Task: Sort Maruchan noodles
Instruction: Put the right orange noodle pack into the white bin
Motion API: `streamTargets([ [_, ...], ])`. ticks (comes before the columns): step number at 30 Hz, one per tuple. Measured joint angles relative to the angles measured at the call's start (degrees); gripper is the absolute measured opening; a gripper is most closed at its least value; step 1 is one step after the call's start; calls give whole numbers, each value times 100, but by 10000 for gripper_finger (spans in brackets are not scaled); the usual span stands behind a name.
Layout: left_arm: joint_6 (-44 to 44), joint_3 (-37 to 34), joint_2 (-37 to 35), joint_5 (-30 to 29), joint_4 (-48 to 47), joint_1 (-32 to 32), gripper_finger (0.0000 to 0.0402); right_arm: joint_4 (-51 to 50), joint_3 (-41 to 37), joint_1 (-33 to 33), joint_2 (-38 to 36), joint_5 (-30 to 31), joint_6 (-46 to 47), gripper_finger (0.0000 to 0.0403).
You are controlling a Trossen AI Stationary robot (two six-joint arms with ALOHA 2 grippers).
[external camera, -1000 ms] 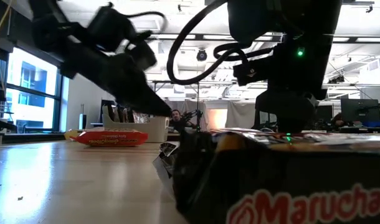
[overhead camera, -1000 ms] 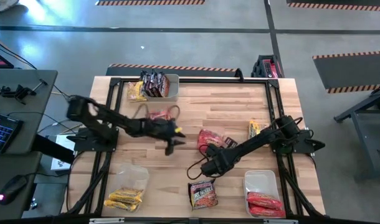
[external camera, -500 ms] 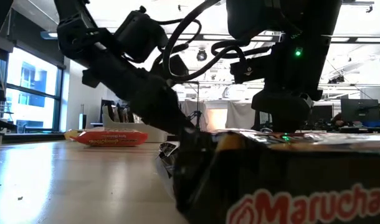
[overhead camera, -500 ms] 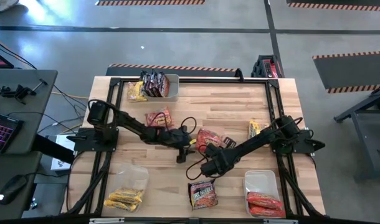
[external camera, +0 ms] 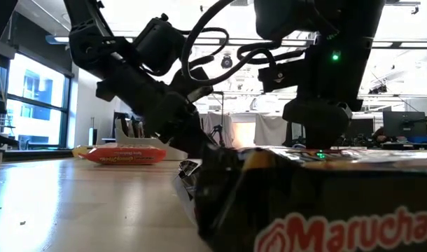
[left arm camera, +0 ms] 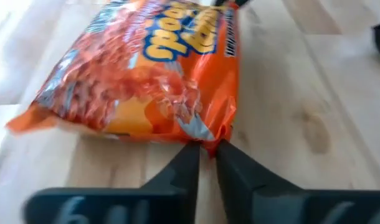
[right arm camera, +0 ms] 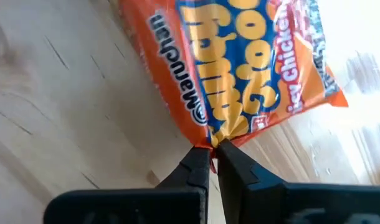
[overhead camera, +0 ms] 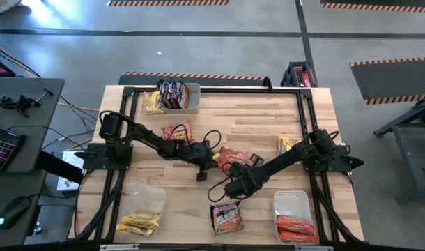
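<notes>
"maruchan" and "chicken" read on the orange noodle packet [right arm camera: 240, 81] in the right wrist view; "maruchan" in red also on the dark packet [external camera: 325, 210] nearest the low camera.

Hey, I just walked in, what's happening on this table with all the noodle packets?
Two robot arms are sorting ramen packets. The left pincer pinches the edge of an orange middle packet lying at the table's centre. The right pincer is shut on the edge of the same packet, which lies flat on the wood. It is not lifted yet. Some red packets already sit in a clear bin at front right.
</notes>
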Motion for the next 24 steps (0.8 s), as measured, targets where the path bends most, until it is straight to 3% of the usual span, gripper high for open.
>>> streamTargets([
  [3, 22, -2, 0, 284, 1, 18, 8, -82, -9, 0, -65, 121, 2, 0],
  [11, -792, -2, -11, 1143, 398, 322, 1, -572, 42, 170, -792, 377, -283, 20],
  [14, -1056, -2, -11, 1310, 650, 437, 0, -584, 46, 267, -938, 229, -487, 65],
  [21, -1586, 13, -28, 1450, 1225, 582, 0, -630, 55, 339, -952, -118, -520, 223],
  [24, -1853, 13, -28, 1500, 1506, 590, 0, -616, 55, 378, -1037, -106, -471, 268],
])
